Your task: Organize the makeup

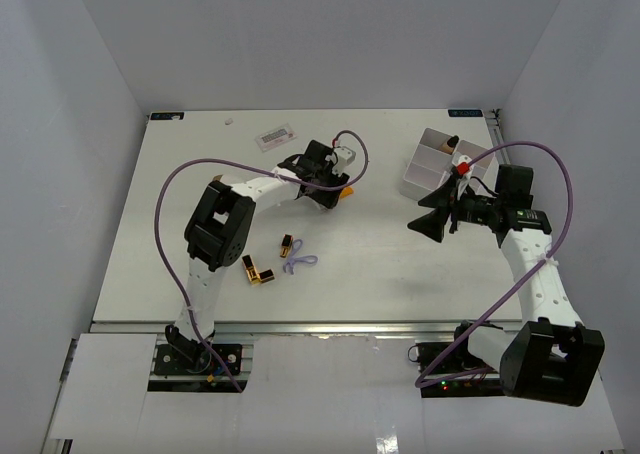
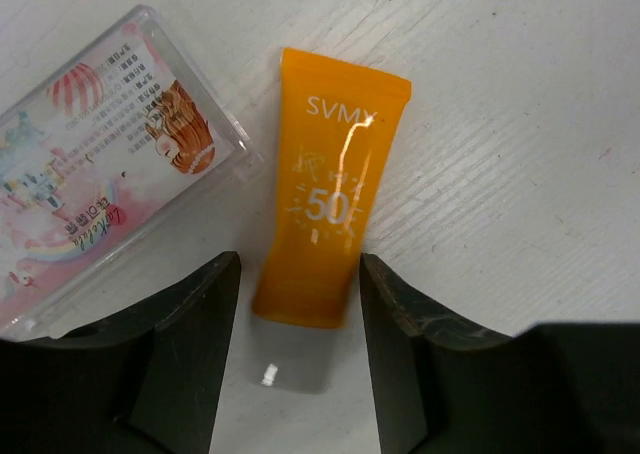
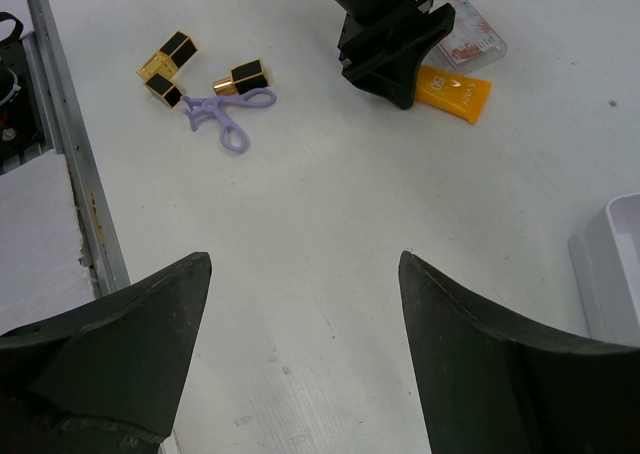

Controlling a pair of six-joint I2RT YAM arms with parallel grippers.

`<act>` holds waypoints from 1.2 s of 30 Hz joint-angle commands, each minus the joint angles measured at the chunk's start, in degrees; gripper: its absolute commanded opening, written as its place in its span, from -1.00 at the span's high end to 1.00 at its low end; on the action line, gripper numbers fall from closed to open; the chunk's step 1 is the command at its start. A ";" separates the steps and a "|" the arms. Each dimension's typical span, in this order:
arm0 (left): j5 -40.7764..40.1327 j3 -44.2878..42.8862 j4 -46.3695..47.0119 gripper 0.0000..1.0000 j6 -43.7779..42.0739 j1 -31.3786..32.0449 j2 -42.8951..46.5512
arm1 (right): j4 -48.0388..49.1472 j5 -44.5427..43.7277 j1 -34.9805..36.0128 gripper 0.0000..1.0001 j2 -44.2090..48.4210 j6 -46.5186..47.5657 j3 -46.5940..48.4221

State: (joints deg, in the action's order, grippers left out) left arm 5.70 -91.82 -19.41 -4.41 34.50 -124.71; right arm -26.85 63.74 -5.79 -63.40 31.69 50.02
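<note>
Only your top view shows inside the white tray point(image 1: 425, 174): a small brown item point(image 1: 452, 141) in a far compartment. Your left wrist view shows the left gripper point(image 2: 298, 264) released, straddling the orange tube point(image 2: 325, 194) on the table; your right gripper point(image 3: 305, 264) hangs wide, empty.

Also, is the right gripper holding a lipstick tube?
No, the right gripper stands open, and the three lipstick tubes lie on the table.

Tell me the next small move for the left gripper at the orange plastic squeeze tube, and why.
Probably close the left gripper on the orange plastic squeeze tube. Its fingers straddle the tube's lower end with a narrow gap on each side. The clear printed flat packet lies close beside one finger, so close straight in without drifting toward it.
</note>
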 commanded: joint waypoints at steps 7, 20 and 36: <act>1.15 -1.16 -1.68 0.35 1.86 0.57 1.82 | 1.71 2.18 -1.50 -0.65 0.56 -0.31 -0.19; 18.52 26.00 23.41 0.50 21.72 2.12 29.98 | 12.89 4.10 -1.87 -0.79 -5.63 -22.63 -1.71; 14.68 34.71 42.99 0.53 28.39 12.48 30.11 | 14.02 -12.10 9.22 -0.97 -11.94 -47.84 7.20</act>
State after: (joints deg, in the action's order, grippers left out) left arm 21.52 -55.22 19.22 23.57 45.66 -94.59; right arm -14.78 58.36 1.15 -74.97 -9.14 54.97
